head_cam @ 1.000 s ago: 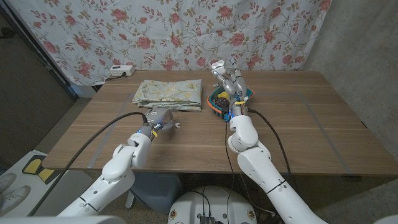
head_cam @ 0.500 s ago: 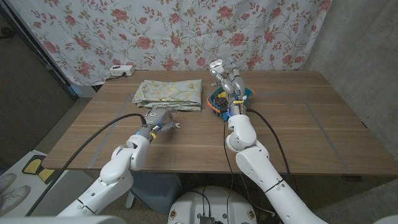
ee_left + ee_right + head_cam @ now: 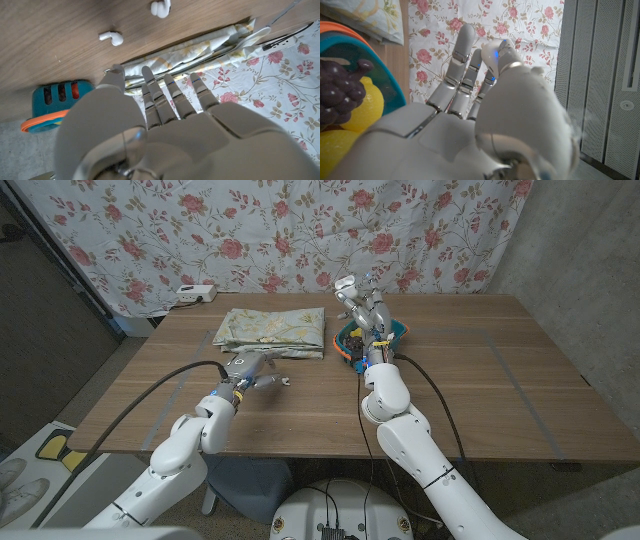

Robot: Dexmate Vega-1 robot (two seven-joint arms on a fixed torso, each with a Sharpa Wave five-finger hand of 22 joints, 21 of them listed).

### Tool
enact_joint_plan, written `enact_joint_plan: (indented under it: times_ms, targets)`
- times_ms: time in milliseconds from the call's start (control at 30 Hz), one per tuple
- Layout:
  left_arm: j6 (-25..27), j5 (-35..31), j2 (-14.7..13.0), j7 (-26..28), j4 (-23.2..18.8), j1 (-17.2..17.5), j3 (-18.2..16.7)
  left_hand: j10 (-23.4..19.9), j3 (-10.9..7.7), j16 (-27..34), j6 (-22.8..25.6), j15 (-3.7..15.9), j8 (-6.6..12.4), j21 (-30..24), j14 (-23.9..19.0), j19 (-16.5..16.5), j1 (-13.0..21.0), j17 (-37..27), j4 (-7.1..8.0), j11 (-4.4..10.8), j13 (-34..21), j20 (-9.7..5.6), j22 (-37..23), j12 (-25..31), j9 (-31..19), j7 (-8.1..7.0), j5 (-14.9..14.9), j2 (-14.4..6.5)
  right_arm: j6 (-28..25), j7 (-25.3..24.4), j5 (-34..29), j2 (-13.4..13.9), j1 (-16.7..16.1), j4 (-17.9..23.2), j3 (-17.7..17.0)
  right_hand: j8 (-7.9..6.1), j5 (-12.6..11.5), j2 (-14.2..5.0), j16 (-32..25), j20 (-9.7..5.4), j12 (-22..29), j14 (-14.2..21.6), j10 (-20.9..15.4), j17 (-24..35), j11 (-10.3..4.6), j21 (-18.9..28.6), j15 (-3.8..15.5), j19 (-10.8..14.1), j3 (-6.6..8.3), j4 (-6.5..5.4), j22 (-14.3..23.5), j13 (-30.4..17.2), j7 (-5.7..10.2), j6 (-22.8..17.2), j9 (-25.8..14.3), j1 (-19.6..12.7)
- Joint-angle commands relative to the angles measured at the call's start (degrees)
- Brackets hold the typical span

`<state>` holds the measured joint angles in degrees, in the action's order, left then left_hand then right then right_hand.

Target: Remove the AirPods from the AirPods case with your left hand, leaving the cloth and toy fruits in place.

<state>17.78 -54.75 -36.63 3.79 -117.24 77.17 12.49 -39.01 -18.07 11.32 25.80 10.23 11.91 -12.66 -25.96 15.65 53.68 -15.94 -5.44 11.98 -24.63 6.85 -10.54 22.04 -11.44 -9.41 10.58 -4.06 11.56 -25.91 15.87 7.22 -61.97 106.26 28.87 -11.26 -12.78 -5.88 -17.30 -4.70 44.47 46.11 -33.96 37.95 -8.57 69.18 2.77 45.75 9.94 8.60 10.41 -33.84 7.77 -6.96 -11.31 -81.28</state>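
Left wrist view first: where is the AirPod lying? [Operator]

One AirPod (image 3: 111,36) is lying on the bare table (image 3: 50,30), near the folded edge of the cloth (image 3: 200,47) but apart from it. A second small white piece (image 3: 160,7) is sitting farther along the wood. It is partly cut off, but it is the other AirPod. [Technician]

How is the left hand standing relative to it? [Operator]

The left hand (image 3: 165,125) is holding nothing, and its fingers (image 3: 172,97) are half curled and slightly spread. The AirPod is lying ahead of the fingertips and off toward the thumb side, not touching them. Its long axis is running roughly across the line of the fingers, so a pinch is likely needing thumb and finger on its two long flanks. [Technician]

And the other arm? [Operator]

The right hand (image 3: 362,305) is hanging raised above the basket (image 3: 372,340) of toy fruits (image 3: 350,105), well apart from the AirPod. Something white is showing at its top in the head view. The hand is gripping the case. The left hand is clearly the nearer one. [Technician]

Any hazard? [Operator]

The cloth is lying just beside the reach path, so dragging its edge is the risk. [Technician]
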Motion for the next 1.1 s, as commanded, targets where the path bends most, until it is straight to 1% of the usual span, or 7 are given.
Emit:
enact_joint_plan:
  times_ms: [33,200,267,333,667,767,1100]
  targets:
    - [-3.61,3.64,2.04,6.53,-0.31,0.66,-1.72,0.25,0.16,0.18,0.09,-0.12,0.27,0.37,1.07,-0.37,-1.29,0.31,0.37,-0.30,0.38,0.17,-0.31,-0.80,-0.15,0.42,-0.10,0.06,-0.08,-0.79,-1.59,0.29,-0.82,1.00,0.86,-0.11,-0.28,-0.50,0.13,-6.84,0.30,5.89,-3.25,0.04,-2.61,0.36,10.67,-13.25,-0.05,0.06,-0.03,-0.26,0.00,-0.10,-0.21,0.07]
    - [-7.18,5.85,-0.65,4.24,-1.48,1.20,-3.31,0.52,0.17,0.08,-0.36,-0.26,0.09,0.39,1.55,-0.43,-2.06,0.72,0.52,-0.78,0.84,0.22,-0.31,-1.51,-0.10,0.49,-0.07,-0.03,-0.01,-0.31,-0.68,-0.05,-1.12,0.78,1.33,-0.10,-0.28,-0.50,0.13,-6.83,0.29,5.90,-3.20,0.03,-2.59,0.40,10.67,-13.28,-0.05,0.06,-0.03,-0.29,0.04,-0.09,-0.21,0.07]
    - [-6.13,5.44,1.60,7.01,-1.87,1.57,-3.53,0.62,1.24,0.31,-0.70,-0.56,-0.07,0.62,2.08,-1.02,-5.73,1.18,2.14,-1.19,1.68,0.37,-0.29,-2.63,-0.02,0.63,-0.29,-0.09,0.46,-0.35,-1.18,-0.12,-1.01,0.43,1.61,-0.11,-0.28,-0.51,0.14,-6.83,0.28,5.91,-3.19,0.03,-2.60,0.42,10.66,-13.30,-0.05,0.05,-0.03,-0.28,0.07,-0.12,-0.21,0.08]
    - [-8.18,6.98,0.85,6.58,-2.05,1.84,-4.36,1.08,1.96,0.21,-1.00,-1.14,-0.21,0.80,2.80,-1.54,-7.87,1.63,2.85,-1.76,2.25,0.67,-0.26,-3.51,0.04,0.88,-0.39,0.32,0.73,-0.27,-1.12,-0.28,-0.97,0.09,1.73,-0.11,-0.29,-0.52,0.14,-6.83,0.29,5.91,-3.23,0.03,-2.61,0.44,10.66,-13.31,-0.05,0.05,-0.03,-0.27,0.07,-0.13,-0.21,0.08]
    - [-10.55,6.82,2.99,8.44,-5.82,3.77,-5.58,1.29,3.04,0.29,-1.07,-1.72,-0.23,0.92,3.35,-2.01,-10.71,2.12,3.78,-2.31,2.90,0.94,-0.24,-4.39,0.10,1.51,-0.53,1.02,1.10,-0.27,-1.07,-0.78,-1.15,-0.67,2.10,-0.08,-0.30,-0.53,0.16,-6.81,0.27,5.93,-3.26,0.02,-2.60,0.57,10.66,-13.43,-0.04,0.03,-0.05,-0.25,0.06,-0.11,-0.22,0.11]
    - [-12.01,10.17,4.47,7.95,-6.85,4.68,-7.04,1.29,3.46,0.34,-1.33,-1.82,-0.34,0.93,3.51,-2.13,-11.83,2.25,4.21,-2.32,3.11,1.04,-0.25,-4.65,0.12,1.62,-0.57,1.22,1.10,-0.15,-1.15,-0.82,-1.01,-0.90,2.20,-0.08,-0.30,-0.52,0.17,-6.82,0.26,5.93,-3.26,0.02,-2.56,0.61,10.67,-13.46,-0.04,0.03,-0.05,-0.24,0.02,-0.12,-0.22,0.10]
    - [-14.15,8.84,6.21,8.27,-7.54,4.96,-8.32,1.03,4.02,0.63,-1.42,-2.00,-0.35,0.94,3.17,-2.31,-13.62,2.51,4.88,-2.76,3.50,1.31,-0.25,-5.00,0.15,1.90,-0.54,1.37,0.97,0.14,-1.04,-1.48,-0.47,-2.18,2.53,-0.07,-0.32,-0.53,0.19,-6.80,0.26,5.93,-3.27,0.01,-2.59,0.71,10.66,-13.54,-0.03,0.02,-0.05,-0.25,-0.03,-0.13,-0.22,0.12]
